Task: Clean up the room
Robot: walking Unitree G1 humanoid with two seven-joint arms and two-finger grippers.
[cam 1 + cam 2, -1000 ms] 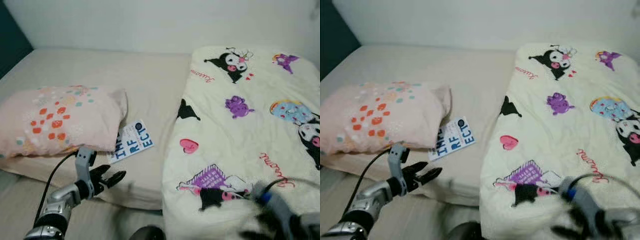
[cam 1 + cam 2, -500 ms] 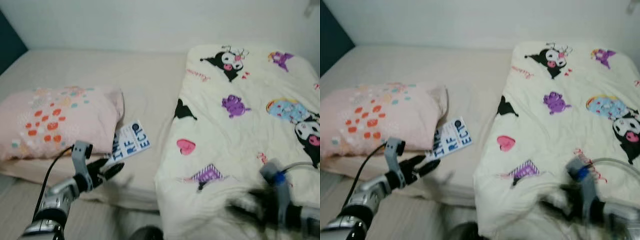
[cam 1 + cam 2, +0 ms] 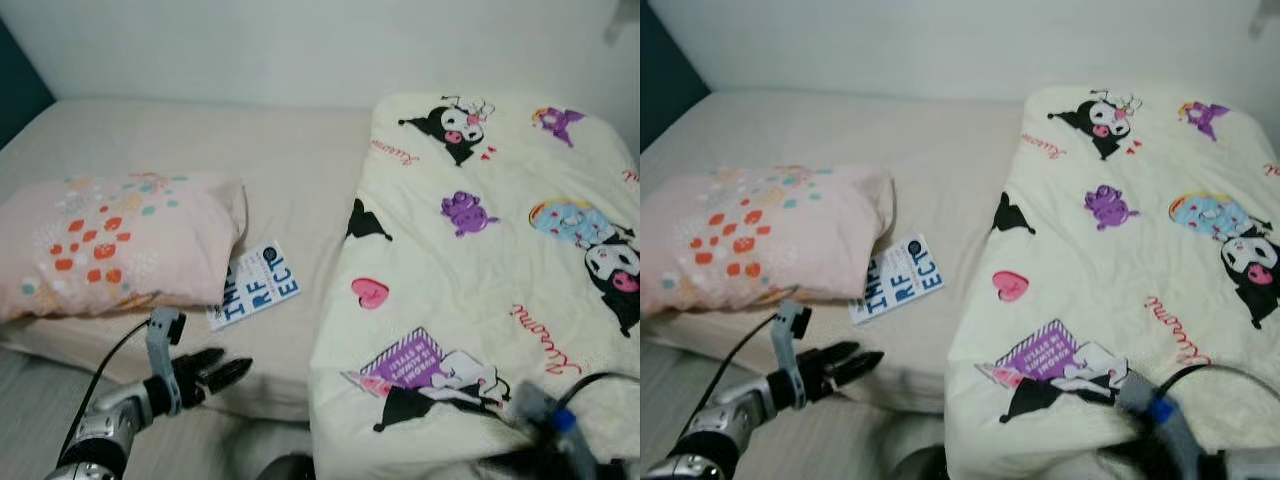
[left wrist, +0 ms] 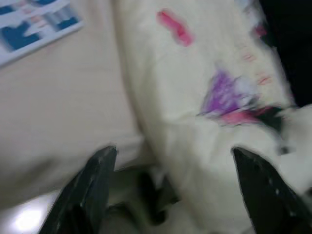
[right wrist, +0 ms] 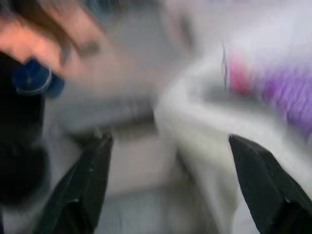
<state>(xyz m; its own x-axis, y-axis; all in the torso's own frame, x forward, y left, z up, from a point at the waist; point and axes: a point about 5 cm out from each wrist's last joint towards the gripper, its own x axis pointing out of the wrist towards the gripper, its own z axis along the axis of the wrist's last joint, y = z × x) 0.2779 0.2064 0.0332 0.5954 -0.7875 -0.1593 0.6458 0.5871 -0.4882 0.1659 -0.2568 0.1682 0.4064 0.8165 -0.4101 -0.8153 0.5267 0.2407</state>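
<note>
A cream quilt printed with black and purple cartoon figures (image 3: 480, 280) lies spread over the right half of a beige-sheeted bed (image 3: 290, 150), its near corner hanging at the bed's front edge. Left of the quilt sit a pink pillow with orange and teal dots (image 3: 110, 240) and, touching the pillow's corner, a white booklet with blue lettering (image 3: 256, 284).

The left gripper (image 3: 218, 372) hovers just off the bed's front edge below the booklet, fingers apart and holding nothing. The right gripper (image 5: 170, 180) works at the quilt's near corner; its wrist view shows the fingers spread with nothing between them.

The quilt looks soft, light and limp: it would likely sag and bunch, so a hem or corner seems the best hold. The booklet is thin and flat, best lifted by its free edge.

The right arm is blurred and cut off at the frame's bottom, and the booklet's title is partly hidden by the pillow.
</note>
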